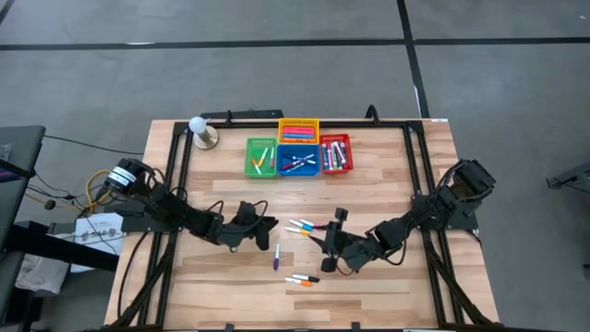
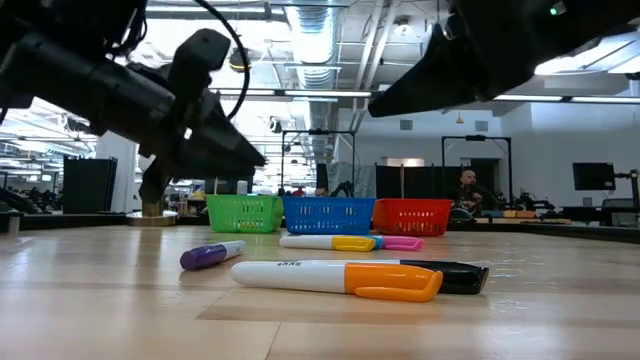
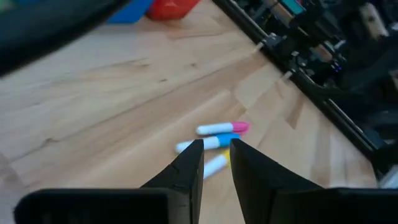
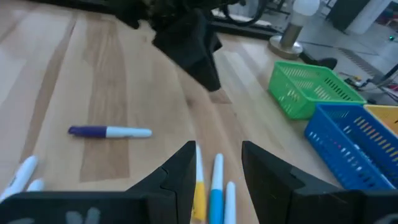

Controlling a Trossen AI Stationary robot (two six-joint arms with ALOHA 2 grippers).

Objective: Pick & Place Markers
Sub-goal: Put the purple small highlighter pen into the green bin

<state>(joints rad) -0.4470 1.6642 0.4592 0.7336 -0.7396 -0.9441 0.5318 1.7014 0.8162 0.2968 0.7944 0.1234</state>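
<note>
Wooden tabletop [image 1: 184, 286] carried the work. Left of the loose markers [image 1: 300, 226], the left gripper [image 1: 267, 226] hovered, fingers slightly parted, holding nothing. Just right of them, the right gripper [image 1: 324, 244] hovered likewise — narrow gap, empty. Advisable: centre one barrel between the fingers before closing. Beyond the markers, green basket [image 1: 260, 157], blue basket [image 1: 298, 161] and red basket [image 1: 336, 154] already held markers — as did the yellow basket [image 1: 298, 130].

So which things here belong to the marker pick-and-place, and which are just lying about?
Part of the job:
- loose markers on the table
- purple marker
- green basket, blue basket, red basket, yellow basket
- left pincer, open, empty
- right pincer, open, empty

Just lying about:
- lamp
- cables left of the table
</note>
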